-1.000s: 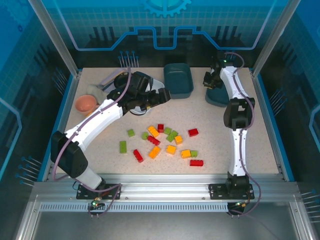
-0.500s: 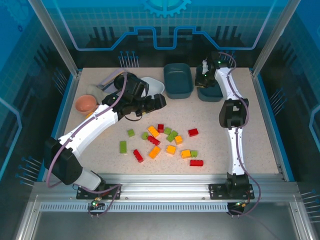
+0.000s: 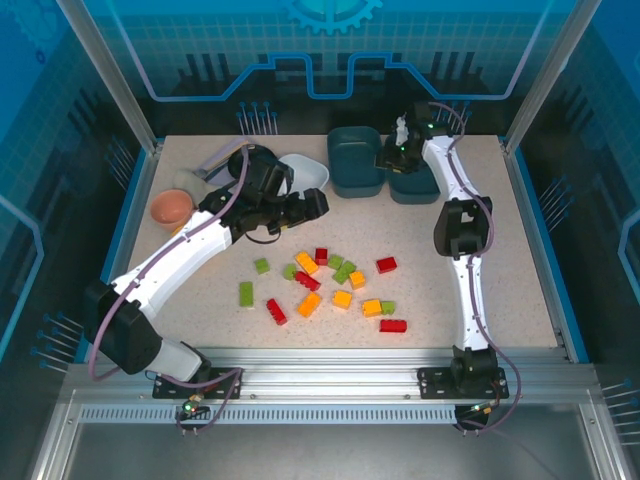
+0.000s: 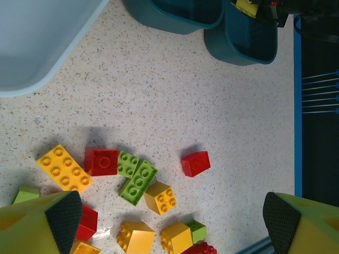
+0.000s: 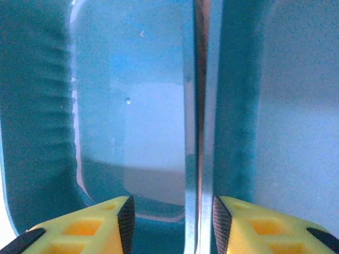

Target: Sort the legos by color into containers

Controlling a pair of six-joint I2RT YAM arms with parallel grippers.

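Red, orange-yellow and light green legos (image 3: pixel 330 285) lie scattered mid-table. In the left wrist view a red lego (image 4: pixel 195 163) sits apart from the cluster. My left gripper (image 3: pixel 318 203) hovers open behind them, its midpoint (image 4: pixel 169 217) between the white tray and the pile, holding nothing. The white tray (image 3: pixel 305 172) is just behind it. Two dark teal trays stand side by side at the back, one (image 3: pixel 356 160) left, one (image 3: pixel 415 185) right. My right gripper (image 3: pixel 392 155) straddles their touching rims (image 5: pixel 197 132), open (image 5: pixel 170 217), with a gap at its left pad.
A pink cup (image 3: pixel 172 207) stands at the far left beside the left arm. The blue table border (image 4: pixel 296 106) runs along the right of the left wrist view. Bare tabletop lies right of the legos.
The right gripper pulled the right teal tray leftward against the other teal tray, then spread its jaws. The left gripper drew back off the white tray toward the legos.
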